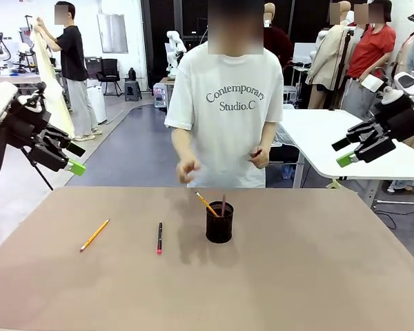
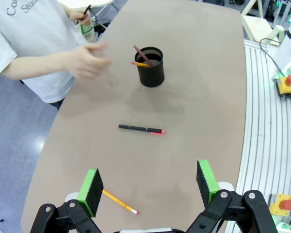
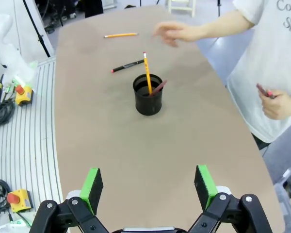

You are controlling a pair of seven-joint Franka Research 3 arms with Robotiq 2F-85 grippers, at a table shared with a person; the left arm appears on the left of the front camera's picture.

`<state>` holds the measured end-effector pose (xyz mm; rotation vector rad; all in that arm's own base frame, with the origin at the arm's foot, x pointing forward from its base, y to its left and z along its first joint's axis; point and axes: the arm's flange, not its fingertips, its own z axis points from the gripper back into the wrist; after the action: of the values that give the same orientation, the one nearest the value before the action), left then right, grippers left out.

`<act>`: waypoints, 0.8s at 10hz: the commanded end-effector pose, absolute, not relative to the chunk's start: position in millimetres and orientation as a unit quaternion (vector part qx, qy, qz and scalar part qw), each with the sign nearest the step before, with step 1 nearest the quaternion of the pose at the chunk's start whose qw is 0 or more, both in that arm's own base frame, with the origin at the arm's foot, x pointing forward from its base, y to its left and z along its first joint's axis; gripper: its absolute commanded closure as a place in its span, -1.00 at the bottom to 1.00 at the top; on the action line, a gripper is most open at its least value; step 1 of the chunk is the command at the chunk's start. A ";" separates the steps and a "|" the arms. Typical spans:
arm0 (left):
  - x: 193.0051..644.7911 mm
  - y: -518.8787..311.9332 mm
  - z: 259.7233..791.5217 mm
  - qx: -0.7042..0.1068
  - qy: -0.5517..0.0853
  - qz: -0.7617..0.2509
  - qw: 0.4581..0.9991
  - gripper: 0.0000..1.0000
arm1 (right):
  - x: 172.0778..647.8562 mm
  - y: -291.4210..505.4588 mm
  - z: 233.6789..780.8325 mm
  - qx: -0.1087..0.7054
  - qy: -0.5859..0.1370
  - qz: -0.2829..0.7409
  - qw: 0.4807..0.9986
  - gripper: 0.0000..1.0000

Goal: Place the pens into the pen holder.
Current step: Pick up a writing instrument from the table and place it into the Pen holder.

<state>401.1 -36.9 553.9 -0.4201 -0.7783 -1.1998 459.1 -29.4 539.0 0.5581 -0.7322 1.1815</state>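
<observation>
**Pens: two in the holder, two loose on the counter**

Pen holder point(image 1: 219, 224) sits mid-counter point(image 1: 317, 276) with a yellow pencil point(image 1: 207, 204) and a dark-red pen point(image 1: 223, 205) leaning inside. A black pen point(image 1: 159, 238) with a red tip lies flat to the robot's left of it, and a second pencil point(image 1: 94, 235) lies farther left. Left gripper point(image 1: 76, 158) and right gripper point(image 1: 340, 152) hang raised at the sides, jaws apart and empty. The person's hand point(image 1: 188, 170) hovers behind the holder. Likely step: pick the next pen, with the black one nearest. That calls for a low descent, jaws straddling the thin shaft crosswise.

Two yellow pencils point(image 1: 94, 235) point(image 1: 207, 204), one black pen point(image 1: 159, 237), one dark-red pen point(image 1: 223, 205), one hand-held dark pen point(image 3: 263, 90), one pen holder point(image 1: 219, 225).
</observation>
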 end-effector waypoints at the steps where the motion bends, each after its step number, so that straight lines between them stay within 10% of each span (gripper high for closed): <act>1: 401.9 -37.0 554.7 -0.197 -0.359 -0.547 0.730 -1.00 | 460.2 -25.1 541.8 0.243 -0.335 0.540 0.732 -1.00; 8: 401.9 -37.0 554.7 -0.197 -0.359 -0.547 0.730 -1.00 | 460.2 -25.1 541.8 0.243 -0.335 0.540 0.732 -1.00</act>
<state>401.1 -36.9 553.9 -0.4202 -0.7783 -1.1999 459.5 -27.2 540.0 0.5559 -0.7323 1.1862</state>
